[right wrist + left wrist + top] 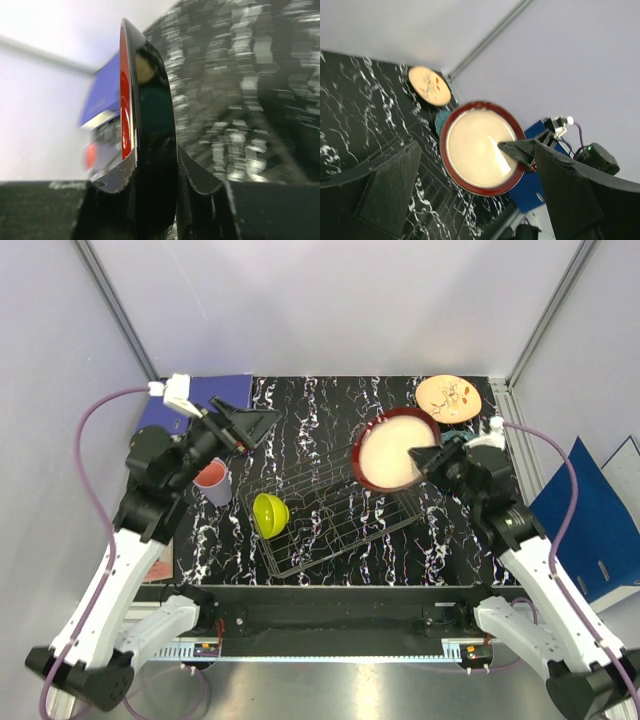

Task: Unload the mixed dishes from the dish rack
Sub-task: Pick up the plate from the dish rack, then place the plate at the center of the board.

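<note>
Rack: one dish rack (335, 525) of wire is sitting mid-table.
Bowls: two. A small yellow-green bowl (270, 513) is lying tilted at the rack's left end. A cream bowl (393, 452) is hanging over the rack's far right corner.
Right gripper (433, 455): is clamping the cream bowl's rim.
Cup: one lavender cup (213, 481) is standing on the table left of the rack, salmon-pink showing inside.
Left gripper (252, 423): is hovering with its fingers apart, holding nothing.
Plate: one orange patterned plate (450, 398) is lying at the far right.
Views: the left wrist and the top view are catching a teal sliver (441, 120) behind the bowl. The right wrist is showing the rim edge-on.
Surface: black white-veined table (330, 405), with pale walls enclosing it.

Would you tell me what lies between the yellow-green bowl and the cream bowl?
Only bare wire of the dish rack, as the top view shows.
</note>
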You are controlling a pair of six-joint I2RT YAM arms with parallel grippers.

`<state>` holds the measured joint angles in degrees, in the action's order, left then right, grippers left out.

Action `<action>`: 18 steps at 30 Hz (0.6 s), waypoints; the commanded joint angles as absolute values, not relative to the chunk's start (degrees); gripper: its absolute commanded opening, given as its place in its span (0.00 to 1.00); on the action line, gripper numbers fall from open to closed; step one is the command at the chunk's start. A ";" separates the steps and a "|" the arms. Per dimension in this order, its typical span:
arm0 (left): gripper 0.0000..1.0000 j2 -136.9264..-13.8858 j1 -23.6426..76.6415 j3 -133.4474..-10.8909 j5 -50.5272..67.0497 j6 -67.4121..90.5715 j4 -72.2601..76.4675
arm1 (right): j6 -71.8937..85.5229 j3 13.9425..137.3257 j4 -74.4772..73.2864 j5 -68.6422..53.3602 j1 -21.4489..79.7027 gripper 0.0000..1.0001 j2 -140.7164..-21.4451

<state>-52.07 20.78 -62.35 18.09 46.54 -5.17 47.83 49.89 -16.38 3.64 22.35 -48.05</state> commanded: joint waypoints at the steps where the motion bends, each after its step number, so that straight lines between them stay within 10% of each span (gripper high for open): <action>1: 0.99 -47.65 20.65 -60.56 10.46 41.76 -7.99 | 50.45 50.99 -18.80 21.59 22.24 0.00 -37.82; 10: 0.99 -45.44 20.65 -55.91 14.84 43.50 -8.53 | 53.79 49.57 -22.59 27.16 22.06 0.00 -33.13; 18: 0.99 -43.08 20.65 -51.24 18.81 43.07 -10.01 | 52.02 60.89 -9.88 12.63 13.67 0.00 -58.40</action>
<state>-45.67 20.78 -52.03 16.56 43.97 -11.05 49.67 52.36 -28.82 22.33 20.49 -47.55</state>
